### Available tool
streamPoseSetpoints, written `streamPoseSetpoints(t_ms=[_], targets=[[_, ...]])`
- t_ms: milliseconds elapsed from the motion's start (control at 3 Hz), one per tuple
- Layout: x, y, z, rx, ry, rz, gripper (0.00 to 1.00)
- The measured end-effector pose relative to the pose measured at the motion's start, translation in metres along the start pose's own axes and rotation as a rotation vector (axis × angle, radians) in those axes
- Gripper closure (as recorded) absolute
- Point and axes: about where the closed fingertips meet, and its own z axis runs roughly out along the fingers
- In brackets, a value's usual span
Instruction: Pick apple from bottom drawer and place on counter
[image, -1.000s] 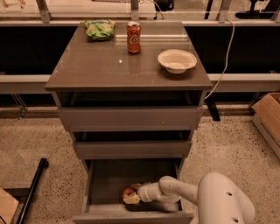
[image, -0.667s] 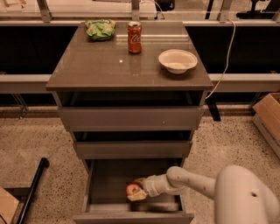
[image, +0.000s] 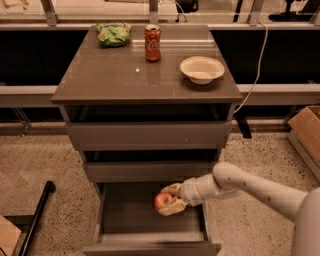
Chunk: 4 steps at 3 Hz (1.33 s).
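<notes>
The bottom drawer is pulled open below two upper drawers. My gripper is over the open drawer, shut on the small red apple, which it holds lifted above the drawer floor. The white arm reaches in from the lower right. The glossy grey-brown counter tops the cabinet above.
On the counter stand a red soda can, a green chip bag at the back left and a white bowl at the right. A cardboard box is on the floor at right, a black pole at lower left.
The gripper has risen with the apple from the drawer floor and moved slightly right and up; the arm has stretched out further from the right.
</notes>
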Motion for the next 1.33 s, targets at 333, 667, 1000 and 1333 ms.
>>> streamPoseSetpoints(t_ms=[333,667,1000,1333], targets=[[-0.069,0.014,-0.051,0.005,0.052,-0.092,1.0],[-0.151,0.034,-0.088,0.068,0.13,-0.199,1.0],[-0.264,0.085,-0.111,0.144,0.21,-0.348,1.0],[-0.262,0.085,-0.11,0.141,0.208,-0.345,1.0]])
